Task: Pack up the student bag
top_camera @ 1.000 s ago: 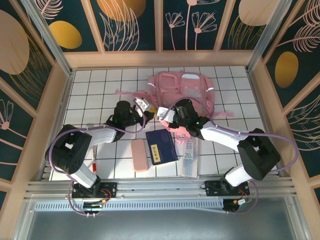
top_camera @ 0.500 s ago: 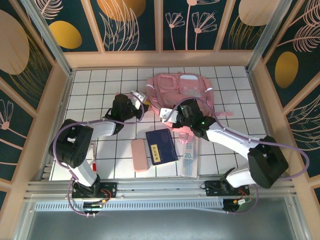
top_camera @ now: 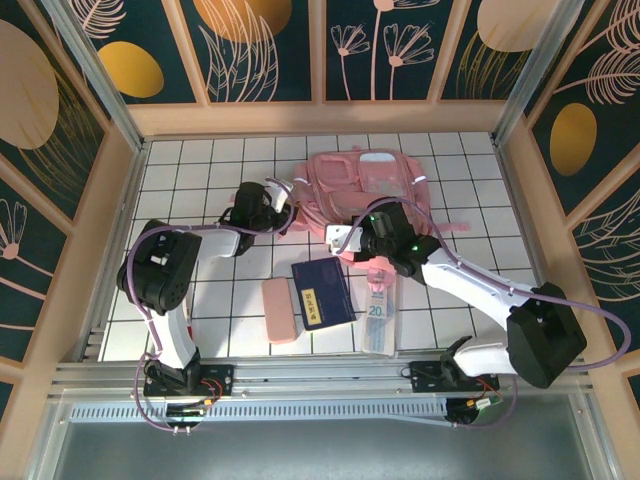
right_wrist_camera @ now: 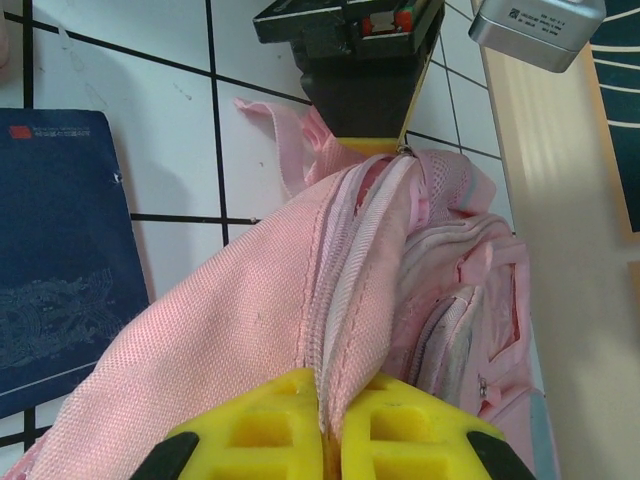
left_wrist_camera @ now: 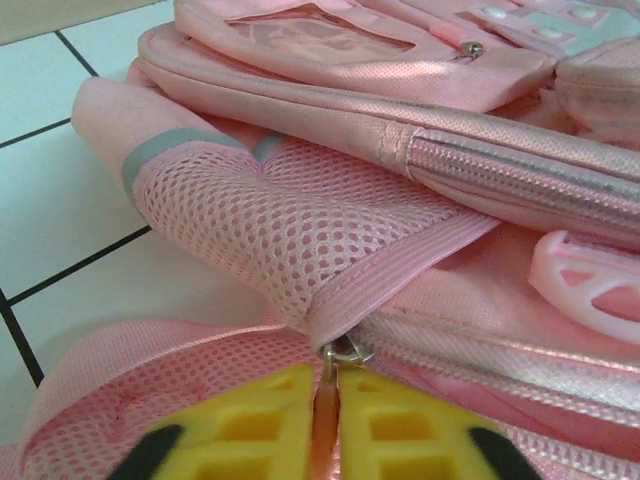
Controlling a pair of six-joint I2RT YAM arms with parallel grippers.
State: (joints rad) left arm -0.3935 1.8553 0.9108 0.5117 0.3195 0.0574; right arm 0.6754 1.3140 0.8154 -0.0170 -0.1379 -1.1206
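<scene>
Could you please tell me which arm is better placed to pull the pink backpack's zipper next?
Probably left: the left fingers pinch the zipper pull, while the right fingers only hold the student bag's fabric.

Navy book (top_camera: 322, 292) flat on table, near centre, slightly skewed, pale label strip on cover; its corner also in right wrist view (right_wrist_camera: 50, 250). Pink pencil case (top_camera: 280, 310) just left of book, long side running near-far. Clear flat packet printed "20" (top_camera: 378, 320) just right of book, far end hidden. Table (top_camera: 200, 180) white tiles, dark grid lines. Wooden frame (top_camera: 320, 117) round table. Dark teal panels (top_camera: 250, 40) above, gold ovals, pale flower outlines. Metal rail (top_camera: 320, 375) along near edge.
</scene>
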